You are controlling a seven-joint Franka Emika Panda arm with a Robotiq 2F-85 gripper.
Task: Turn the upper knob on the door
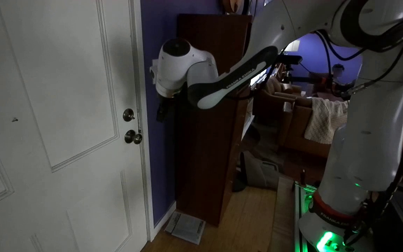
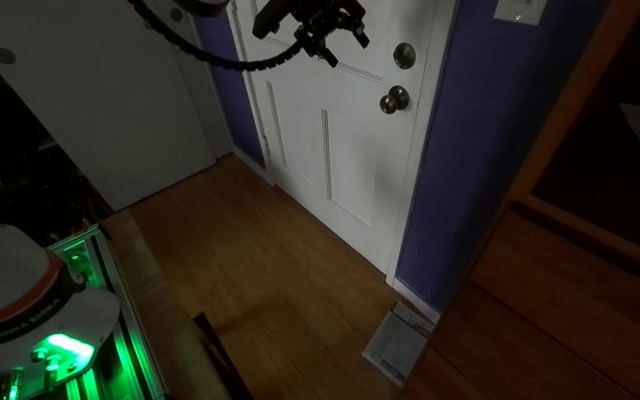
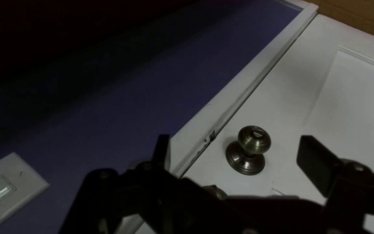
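Observation:
The white panelled door (image 1: 75, 84) stands shut in both exterior views (image 2: 348, 150). The upper knob (image 1: 128, 114) is a round metal plate with a small bright turn piece; it also shows near the door's edge in an exterior view (image 2: 404, 55). In the wrist view only a sliver of the upper knob (image 3: 218, 192) shows; the gripper body hides the rest. The larger lower knob (image 3: 254, 140) appears between the fingers in the wrist view, farther off and untouched. My gripper (image 3: 235, 154) is open and empty, held apart from the door; it also shows in an exterior view (image 2: 348, 49).
A purple wall (image 1: 159, 157) adjoins the door frame (image 1: 143, 140). A dark brown wooden cabinet (image 1: 203, 150) stands beside it, close to the arm. A light switch plate (image 3: 11, 188) is on the wall. A newspaper (image 2: 396, 344) lies on the floor by the cabinet.

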